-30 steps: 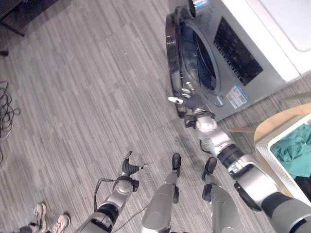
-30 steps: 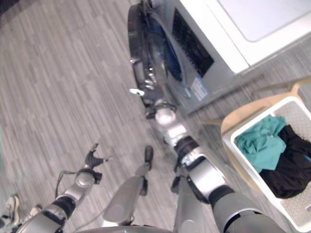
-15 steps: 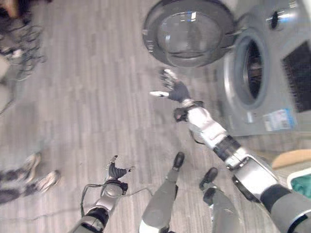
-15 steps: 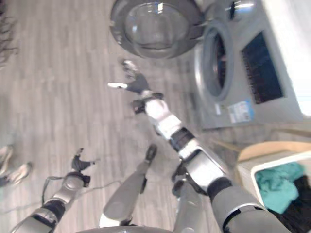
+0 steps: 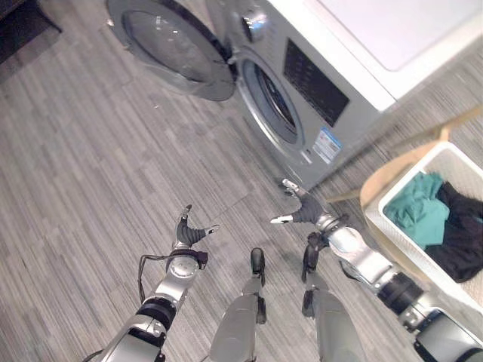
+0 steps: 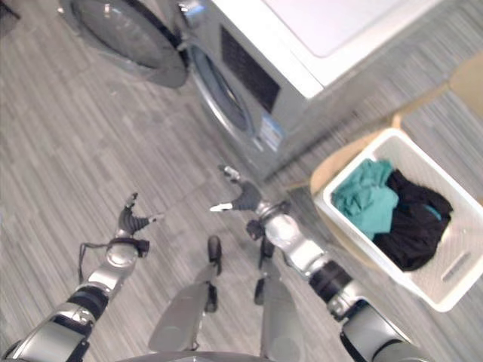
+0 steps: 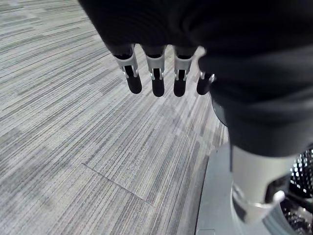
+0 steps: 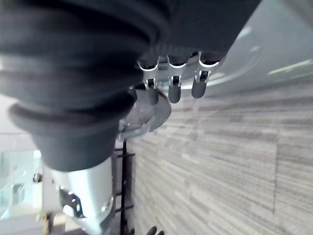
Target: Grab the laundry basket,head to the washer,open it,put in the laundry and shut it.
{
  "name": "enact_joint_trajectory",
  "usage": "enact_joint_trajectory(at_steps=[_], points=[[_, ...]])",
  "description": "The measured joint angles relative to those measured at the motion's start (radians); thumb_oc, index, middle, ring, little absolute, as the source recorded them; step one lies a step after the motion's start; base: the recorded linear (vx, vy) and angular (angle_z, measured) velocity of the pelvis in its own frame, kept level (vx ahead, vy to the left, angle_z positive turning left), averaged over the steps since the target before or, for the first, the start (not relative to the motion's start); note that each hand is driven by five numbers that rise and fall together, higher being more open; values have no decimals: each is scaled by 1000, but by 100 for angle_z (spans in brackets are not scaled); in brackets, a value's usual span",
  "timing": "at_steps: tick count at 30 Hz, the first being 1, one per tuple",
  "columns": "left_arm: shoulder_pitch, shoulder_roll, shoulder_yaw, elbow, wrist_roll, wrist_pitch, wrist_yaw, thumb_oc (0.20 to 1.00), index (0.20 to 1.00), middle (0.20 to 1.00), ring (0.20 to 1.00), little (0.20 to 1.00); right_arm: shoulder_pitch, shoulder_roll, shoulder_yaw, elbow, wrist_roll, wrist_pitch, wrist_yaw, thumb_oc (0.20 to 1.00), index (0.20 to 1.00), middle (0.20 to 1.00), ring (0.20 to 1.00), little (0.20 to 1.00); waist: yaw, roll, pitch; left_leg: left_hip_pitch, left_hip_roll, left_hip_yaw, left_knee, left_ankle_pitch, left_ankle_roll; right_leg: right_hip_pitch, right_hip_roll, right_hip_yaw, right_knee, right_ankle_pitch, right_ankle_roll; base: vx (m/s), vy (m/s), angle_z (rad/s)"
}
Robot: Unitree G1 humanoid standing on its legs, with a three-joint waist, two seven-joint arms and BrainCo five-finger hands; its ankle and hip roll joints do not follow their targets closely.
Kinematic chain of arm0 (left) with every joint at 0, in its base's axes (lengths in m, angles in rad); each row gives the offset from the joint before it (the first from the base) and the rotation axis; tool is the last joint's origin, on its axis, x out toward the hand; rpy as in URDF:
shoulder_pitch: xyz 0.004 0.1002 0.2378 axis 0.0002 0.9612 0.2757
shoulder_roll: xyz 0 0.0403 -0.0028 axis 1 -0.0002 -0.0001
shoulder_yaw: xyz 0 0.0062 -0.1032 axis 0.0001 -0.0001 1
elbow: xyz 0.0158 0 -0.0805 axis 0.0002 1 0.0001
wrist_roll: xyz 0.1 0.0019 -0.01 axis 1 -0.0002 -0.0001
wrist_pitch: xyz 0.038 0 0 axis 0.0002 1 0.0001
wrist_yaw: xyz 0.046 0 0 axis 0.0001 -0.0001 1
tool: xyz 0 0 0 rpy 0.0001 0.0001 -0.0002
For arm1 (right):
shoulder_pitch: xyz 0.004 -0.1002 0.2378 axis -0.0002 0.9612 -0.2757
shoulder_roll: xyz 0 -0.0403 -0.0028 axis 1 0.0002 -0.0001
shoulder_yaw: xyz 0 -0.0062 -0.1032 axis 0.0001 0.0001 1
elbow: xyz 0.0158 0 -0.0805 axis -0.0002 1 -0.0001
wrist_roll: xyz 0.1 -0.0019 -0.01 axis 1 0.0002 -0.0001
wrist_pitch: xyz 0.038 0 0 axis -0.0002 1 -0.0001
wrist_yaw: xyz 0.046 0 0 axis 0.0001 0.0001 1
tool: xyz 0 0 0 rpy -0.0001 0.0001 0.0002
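Note:
The grey front-loading washer [image 5: 339, 53] stands at the top, its round glass door [image 5: 173, 49] swung wide open to the left and the drum opening [image 5: 273, 102] bare. The white laundry basket [image 6: 434, 290] sits at the right, holding a teal cloth [image 6: 366, 196] and a black cloth [image 6: 411, 219]. My right hand [image 5: 302, 211] hangs low in front of the washer, open and empty, apart from door and basket. Its fingers [image 8: 171, 78] are straight in the right wrist view. My left hand [image 5: 189, 234] is open over the floor, fingers [image 7: 154, 73] straight.
The basket rests on a light wooden chair [image 5: 377, 181] just right of the washer. Grey plank flooring [image 5: 90, 166] spreads out to the left and front. A dark piece of furniture [image 5: 23, 19] sits at the top left corner.
The washer door has swung from nearly closed to wide open. My right hand has come off the door and drawn back before the washer. The camera has shifted a lot.

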Motion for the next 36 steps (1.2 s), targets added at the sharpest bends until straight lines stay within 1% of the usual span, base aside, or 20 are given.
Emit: enact_joint_trajectory(at_steps=[2,3,4,5,6,8,9,13,16,20,21,22,24,27,31,33,34,35,36], points=[[-31,24,4,2,8,6,6,1000,1000,1000,1000,1000,68,-33,-36,1,-22,-5,6,1000,1000,1000,1000,1000,-38,-3,6,-1,1,14,-2,-1,1,-8,2,14,-1,4,2,-30,8,-23],[-41,40,4,3,9,5,8,1000,1000,1000,1000,1000,86,-39,-40,2,-25,-4,9,1000,1000,1000,1000,1000,-42,-7,9,-2,3,23,-3,-1,1,-12,4,21,-1,6,1,-26,20,-23],[-63,55,6,12,11,6,9,1000,1000,1000,1000,1000,99,-55,-42,3,-27,-4,13,1000,1000,1000,1000,1000,-57,-13,14,-1,3,27,-5,-1,1,-16,7,25,-4,9,3,-27,3,-27],[-134,101,5,58,20,7,11,1000,1000,1000,1000,1000,126,-88,-53,3,-34,-6,22,1000,1000,1000,1000,1000,-75,-22,25,-3,6,38,-9,0,3,-18,13,36,-18,22,0,-21,1,-25],[-156,125,7,81,27,7,12,1000,1000,1000,1000,1000,135,-94,-65,1,-42,-6,22,1000,1000,1000,1000,1000,-82,-23,30,-4,8,44,-12,1,4,-18,14,38,-24,28,-2,-34,-3,-27],[-236,178,24,112,47,7,18,1000,1000,1000,1000,1000,152,-108,-94,2,-47,-10,19,1000,1000,1000,1000,1000,-111,-24,38,-8,10,52,-18,2,5,-15,20,40,-57,47,-5,-30,11,-15],[-268,204,28,126,48,8,19,1000,1000,1000,1000,1000,158,-109,-113,0,-47,-19,17,1000,1000,1000,1000,1000,-115,-26,47,-8,13,56,-20,2,5,-13,24,43,-64,52,-6,-12,5,-9],[-358,262,39,154,55,8,27,1000,1000,1000,1000,1000,156,-111,-147,-33,-41,-27,14,1000,1000,1000,1000,1000,-135,-28,73,-9,19,62,-25,2,4,-10,34,47,-86,70,-19,-8,13,-7],[-403,299,44,194,57,28,27,1000,1000,1000,1000,1000,157,-113,-209,-106,-38,-50,-4,1000,1000,1000,1000,1000,-138,-37,102,-9,22,63,-25,2,3,-10,41,47,-89,73,-23,8,9,-4],[-410,346,76,226,57,33,30,1000,1000,1000,1000,1000,183,-113,-254,-172,-7,-68,-21,1000,1000,1000,1000,1000,-147,-56,114,-11,28,61,-25,0,1,-12,47,45,-90,73,-23,14,13,0],[-405,362,80,230,57,39,31,1000,1000,1000,1000,1000,192,-114,-263,-178,-2,-78,-22,1000,1000,1000,1000,1000,-155,-63,117,-12,29,59,-25,-2,-2,-12,48,43,-90,73,-23,56,52,11],[-401,383,81,236,57,43,31,1000,1000,1000,1000,1000,232,-113,-303,-194,-2,-99,-25,1000,1000,1000,1000,1000,-160,-67,119,-23,29,50,-25,-4,-5,-15,46,36,-98,73,-23,56,46,11],[-400,390,87,244,59,49,32,1000,1000,1000,1000,1000,239,-113,-307,-196,-2,-107,-25,1000,1000,1000,1000,1000,-159,-79,125,-25,27,50,-25,-3,-4,-14,43,35,-102,75,-25,36,33,9],[-374,390,107,235,92,51,42,1000,1000,1000,1000,1000,255,-113,-324,-199,-2,-111,-27,1000,1000,1000,1000,1000,-160,-81,125,-34,24,41,-25,-3,-4,-14,37,26,-106,75,-25,17,36,10],[-373,397,117,235,101,66,69,1000,1000,1000,1000,1000,268,-113,-331,-210,-2,-112,-44,1000,1000,1000,1000,1000,-157,-83,125,-50,22,19,-25,-2,-2,-17,30,2,-110,75,-25,17,24,18],[-373,413,120,233,120,68,74,1000,1000,1000,1000,1000,268,-113,-332,-213,-2,-113,-45,1000,1000,1000,1000,1000,-157,-86,127,-60,20,12,-25,-1,-2,-18,27,-5,-116,75,-25,8,3,12],[-373,425,129,227,126,68,82,1000,1000,1000,1000,1000,268,-113,-331,-213,-2,-113,-45,1000,1000,1000,1000,1000,-155,-92,130,-63,19,8,-25,-1,-1,-18,26,-8,-121,75,-25,10,16,12],[-375,453,155,223,129,68,105,1000,1000,1000,1000,1000,268,-111,-330,-216,-2,-113,-45,1000,1000,1000,1000,1000,-155,-104,136,-68,20,-2,-25,0,-1,-18,27,-16,-123,75,-24,18,15,14],[-387,478,159,233,129,70,116,1000,1000,1000,1000,1000,267,-111,-330,-217,-2,-114,-45,1000,1000,1000,1000,1000,-156,-112,140,-71,20,-5,-23,1,-1,-19,27,-20,-124,75,-24,17,16,13]])
